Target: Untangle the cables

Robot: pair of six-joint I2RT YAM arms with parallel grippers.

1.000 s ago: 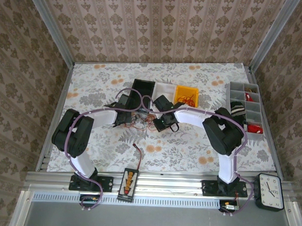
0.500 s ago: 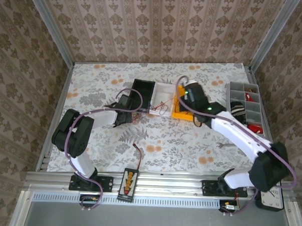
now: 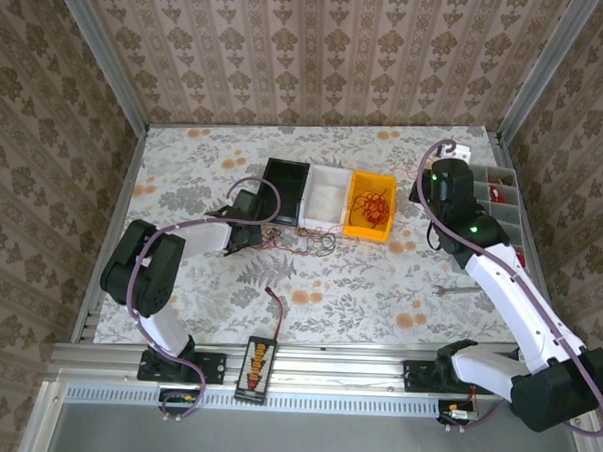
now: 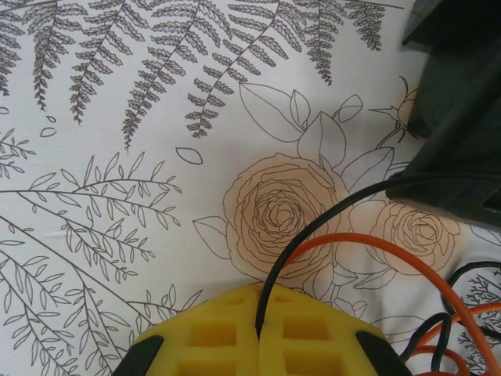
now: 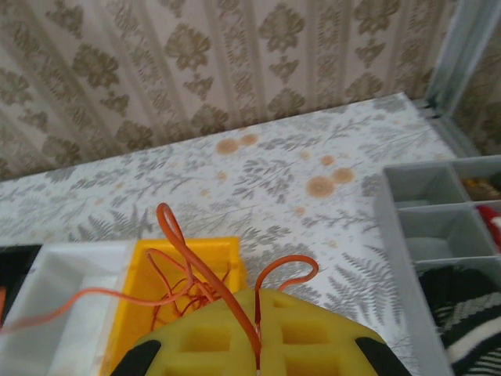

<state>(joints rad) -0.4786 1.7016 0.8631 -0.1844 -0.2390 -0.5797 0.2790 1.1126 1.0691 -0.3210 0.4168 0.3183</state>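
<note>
Cables (image 3: 301,242) heaped on table (image 3: 379,289) beside black bin (image 3: 283,180). Left gripper (image 4: 258,317) jaws pinch dark wire (image 4: 271,272); right gripper (image 5: 257,333) jaws pinch red wire (image 5: 167,223) over yellow bin (image 5: 133,298), organizer (image 5: 407,227) right.

bright even light, soft shadows

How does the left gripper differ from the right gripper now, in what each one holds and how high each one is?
The left gripper is shut on a black wire; the right gripper is shut on a red wire. The left gripper sits low, close to the table; the right gripper is high above it. Both have yellow pads pressed together.
</note>
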